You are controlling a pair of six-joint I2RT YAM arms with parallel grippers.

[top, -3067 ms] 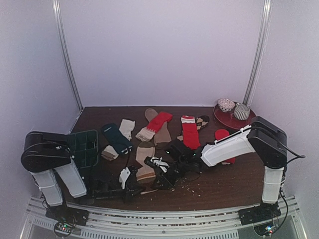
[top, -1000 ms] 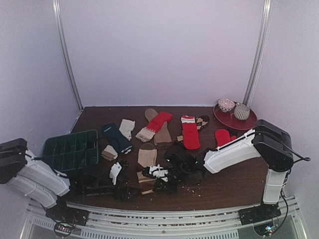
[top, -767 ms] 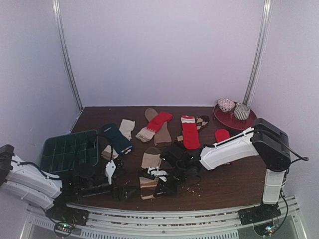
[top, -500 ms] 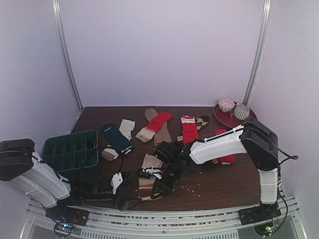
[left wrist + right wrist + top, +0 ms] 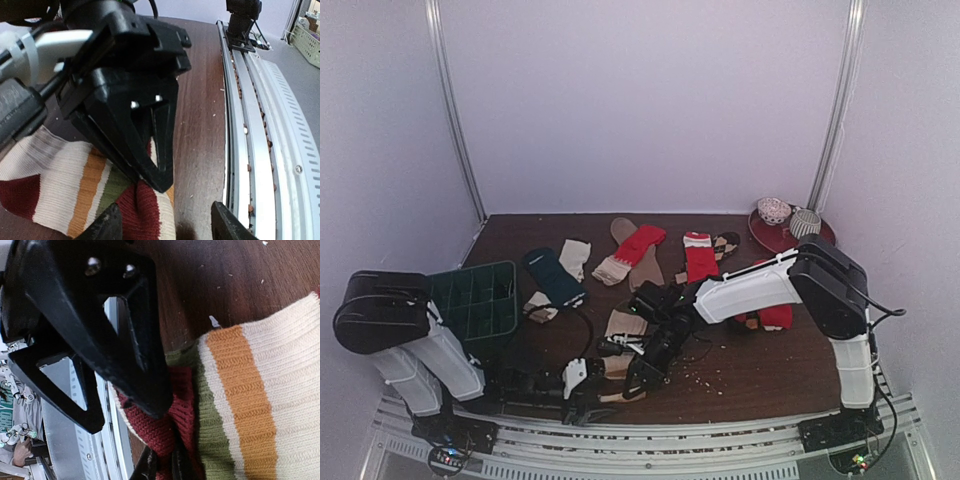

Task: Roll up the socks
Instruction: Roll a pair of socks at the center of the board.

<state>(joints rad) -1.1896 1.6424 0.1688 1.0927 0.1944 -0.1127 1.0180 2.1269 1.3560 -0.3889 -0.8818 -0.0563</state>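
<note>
- The cream knitted sock with orange, green and maroon stripes (image 5: 250,390) lay on the dark brown counter (image 5: 770,370), to the right of the dark green gridded plastic tray (image 5: 472,271) and a little further forward than it.
- The right gripper (image 5: 163,467) was clamped on the sock's maroon end; the left gripper (image 5: 165,227) stood apart, a finger on either side of that end, holding nothing.
- The roll looked barely begun; the left gripper would do best to close deep and square on the maroon end before the right one let go; soft knit might slip from a shallow pinch and unroll.
</note>
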